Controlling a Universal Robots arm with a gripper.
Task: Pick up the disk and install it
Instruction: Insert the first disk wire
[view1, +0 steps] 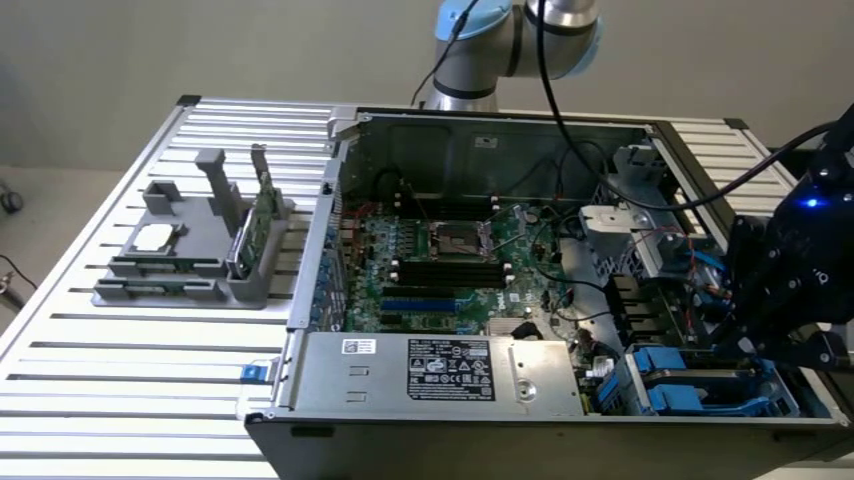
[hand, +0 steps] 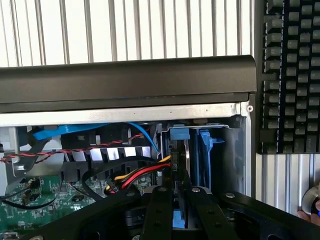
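Black gripper (hand: 174, 210), blue disk carrier (hand: 200, 155), green motherboard (view1: 441, 265), red, yellow and black cables (hand: 142, 175), grey slatted table (view1: 134, 350), black keyboard (hand: 290, 75).

A slatted aluminium bench (view1: 160, 350) carries everything. On the exterior view's left stands a grey parts holder (view1: 200, 255), with a small silver chip (view1: 155, 237) lying on its top and a thin green circuit stick (view1: 251, 235) standing upright in one of its slots. The open computer case (view1: 441, 380) lies just beside the holder, filling the bench's middle and the exterior view's right.
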